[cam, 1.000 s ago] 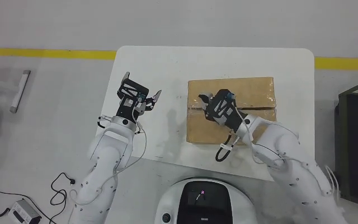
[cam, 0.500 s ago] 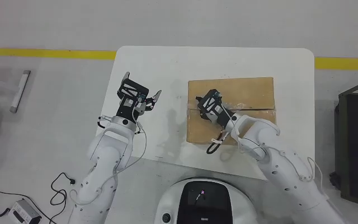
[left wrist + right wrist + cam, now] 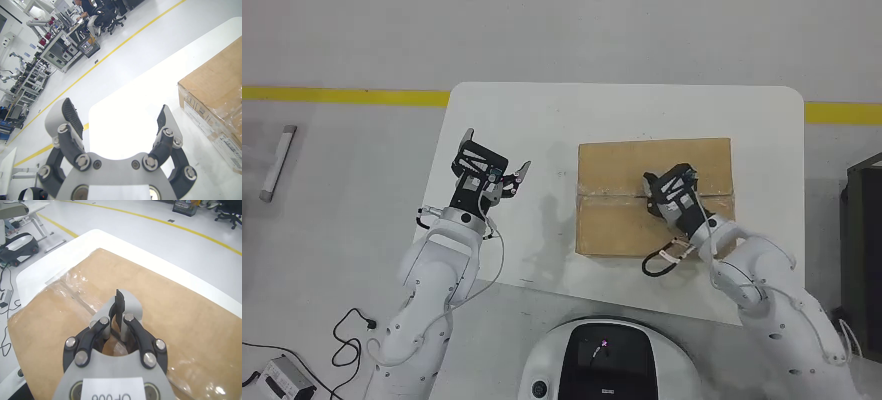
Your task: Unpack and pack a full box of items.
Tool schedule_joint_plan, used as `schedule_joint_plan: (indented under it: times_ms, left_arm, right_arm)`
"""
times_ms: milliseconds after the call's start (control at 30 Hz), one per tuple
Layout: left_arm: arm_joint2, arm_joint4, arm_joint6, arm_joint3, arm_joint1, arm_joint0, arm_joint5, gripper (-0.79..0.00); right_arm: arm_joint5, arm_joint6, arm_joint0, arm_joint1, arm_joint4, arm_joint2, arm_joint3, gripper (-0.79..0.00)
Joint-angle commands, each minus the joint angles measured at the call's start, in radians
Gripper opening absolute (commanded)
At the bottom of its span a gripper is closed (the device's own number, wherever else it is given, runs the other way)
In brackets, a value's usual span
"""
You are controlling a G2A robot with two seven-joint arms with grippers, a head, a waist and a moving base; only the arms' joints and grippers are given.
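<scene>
White table [image 3: 532, 120] — box [image 3: 617, 215] lies flat, long axis side to side

Box [image 3: 642, 165] closed, contents hidden, taped seam [image 3: 607, 194] partly covered by right gripper [image 3: 668, 180]

Box [image 3: 622, 165]: closed and taped, set right of the table's middle; the one tall obstacle.
Table [image 3: 542, 110]: a broad bare stretch is seen left of the box, and narrower strips along the far edge and right of it.
Left gripper [image 3: 497, 150]: held over that left stretch with fingers spread, well apart from the box.
Right gripper [image 3: 670, 185]: fingers closed together, held low over the box top, with flat cardboard all round it.
Near edge: only a thin strip is left, crossed by the right arm.
</scene>
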Motion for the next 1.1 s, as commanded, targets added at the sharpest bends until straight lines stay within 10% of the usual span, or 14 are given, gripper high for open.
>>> schedule_joint_plan:
  times_ms: [0, 533, 1067]
  left_arm:
    - [0.000, 0.000, 0.000, 0.000, 0.000, 0.000, 0.000, 0.000]
    - [0.000, 0.000, 0.000, 0.000, 0.000, 0.000, 0.000, 0.000]
    - [0.000, 0.000, 0.000, 0.000, 0.000, 0.000, 0.000, 0.000]
  right_arm:
    - [0.003, 0.003, -0.025, 0.004, -0.001, 0.034, -0.020, -0.785]
    - [-0.006, -0.025, -0.163, 0.019, 0.028, 0.212, -0.221, -0.785]
    - [-0.079, -0.054, 0.228, -0.055, -0.035, -0.291, 0.038, -0.785]
